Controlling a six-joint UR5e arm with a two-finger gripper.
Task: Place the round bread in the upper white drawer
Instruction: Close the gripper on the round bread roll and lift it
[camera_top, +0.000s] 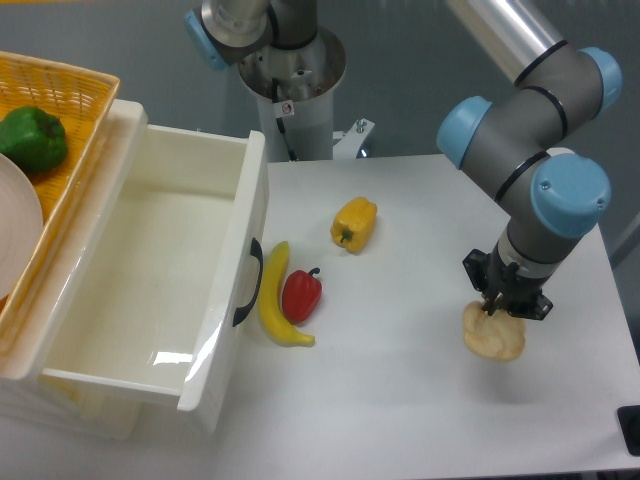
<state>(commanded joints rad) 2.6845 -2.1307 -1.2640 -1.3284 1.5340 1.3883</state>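
Round bread (493, 336): pale beige, lumpy, held in the air above the white desk (420, 400) toward its right edge, directly beneath the gripper (497, 309). Fingers closed on the top of the bun and holding it. Gripper body black, carried by a grey arm with light blue joint caps, descending from the upper right.

Upper white drawer (150, 270): far to the left of the fingers, pulled open, glossy interior bare, curved black handle (249, 281) on the front panel facing the fingers.

Between drawer and fingers, on the desk:
- Banana (275, 298), just beside the drawer front, lying roughly parallel to it.
- Red pepper (301, 294), touching or nearly touching the banana on the side nearer the fingers.
- Yellow bell pepper (354, 223), farther back, left of and beyond the fingers, apart from the other items.

Beyond the drawer, at the far left: yellow woven basket (70, 95) holding a green pepper (32, 138), with part of a white plate (18, 215) at the frame edge.

Writing: small label with red marking on the white pedestal (297, 110) behind the desk; text too small to read. No brand legible.

Surface: matte white desk top, soft shadows under each item. Room: plain grey-blue background behind the pedestal.
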